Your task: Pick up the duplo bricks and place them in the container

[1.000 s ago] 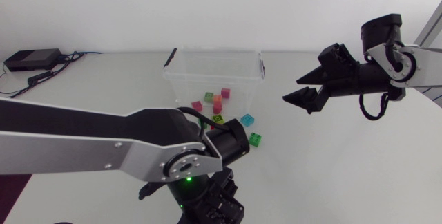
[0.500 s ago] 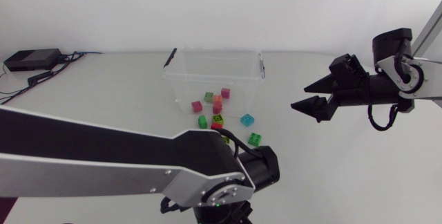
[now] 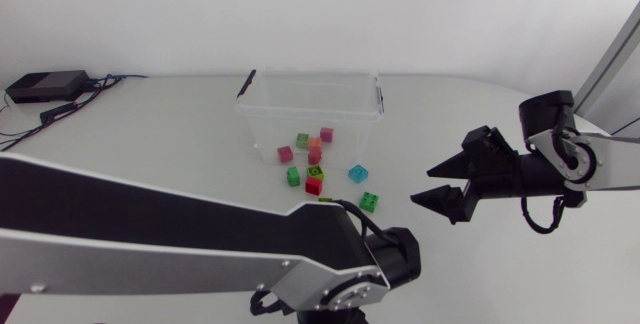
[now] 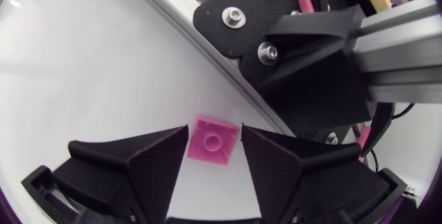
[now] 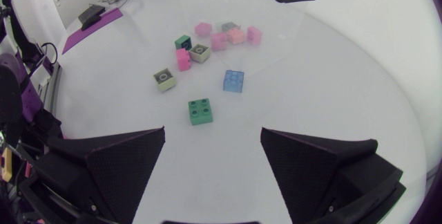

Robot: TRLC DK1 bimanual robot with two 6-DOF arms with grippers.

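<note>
Swinging farther across the near side of the clear plastic container [image 3: 310, 104], the silver-grey left arm [image 3: 150, 234] has uncovered the loose bricks, while the right arm [image 3: 560, 164] has dropped lower, well to the container's right. Now the left jaws are clamped on a pink square duplo brick [image 4: 213, 140]; the right jaws stand wide apart above the white bench [image 3: 150, 134]. Small coloured duplo bricks [image 3: 314, 154] lie scattered at the container's near wall, a green four-stud brick [image 3: 370, 202] farthest out
</note>
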